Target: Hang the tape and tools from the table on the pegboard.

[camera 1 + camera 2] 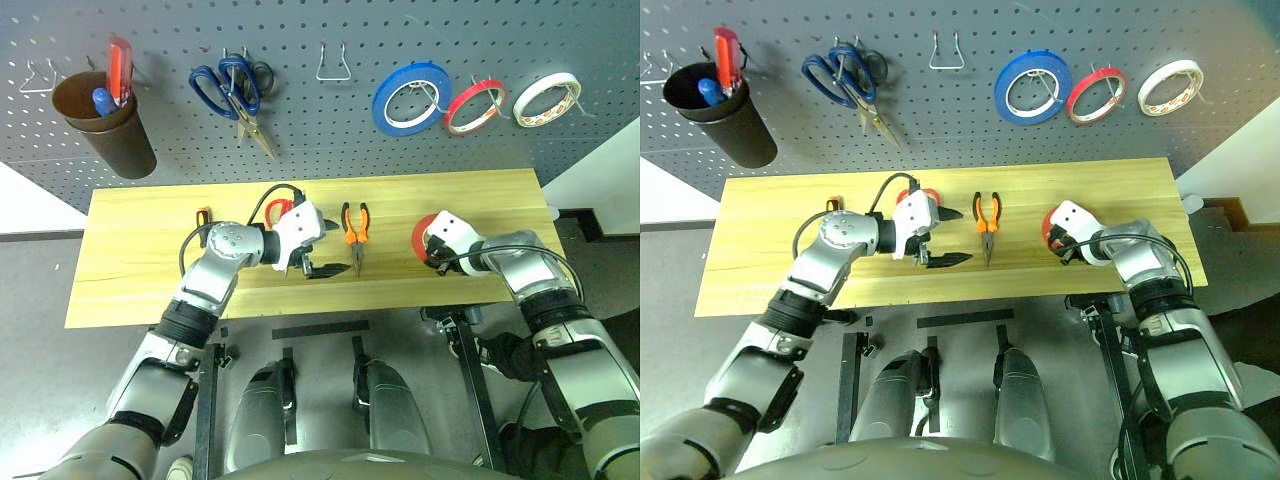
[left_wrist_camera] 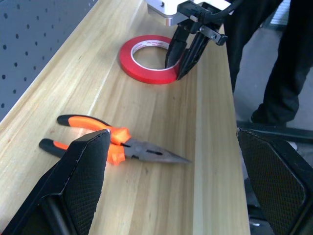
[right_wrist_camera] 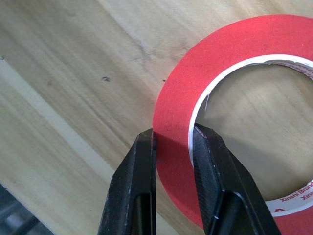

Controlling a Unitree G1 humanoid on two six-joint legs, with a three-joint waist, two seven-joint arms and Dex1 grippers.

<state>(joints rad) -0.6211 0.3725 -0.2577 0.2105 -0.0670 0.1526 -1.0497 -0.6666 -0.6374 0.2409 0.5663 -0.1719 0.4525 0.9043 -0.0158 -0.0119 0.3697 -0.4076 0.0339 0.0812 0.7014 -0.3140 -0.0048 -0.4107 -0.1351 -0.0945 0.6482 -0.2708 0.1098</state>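
Note:
The red tape (image 3: 176, 107) lies flat on the right part of the light wood table (image 1: 140, 260). My right gripper (image 3: 173, 134) is shut on the ring's wall, one finger inside it and one outside, as the left wrist view also shows around the tape (image 2: 128, 61). The orange-handled pliers (image 1: 355, 235) lie at mid-table. My left gripper (image 1: 335, 250) hovers open just left of them, pointing right. Behind it the red-handled scissors (image 1: 277, 209) are partly hidden. A small screwdriver (image 1: 203, 217) lies further left. The pegboard (image 1: 320, 130) rises behind the table.
On the pegboard hang a brown cup (image 1: 105, 125) holding a red-handled screwdriver, blue scissors (image 1: 228, 88), an empty wire hook (image 1: 333, 65), a blue roll (image 1: 410, 98), a thin red roll (image 1: 474, 106) and a white roll (image 1: 546, 99). A person's dark trouser legs (image 2: 293, 63) stand past the table's right end.

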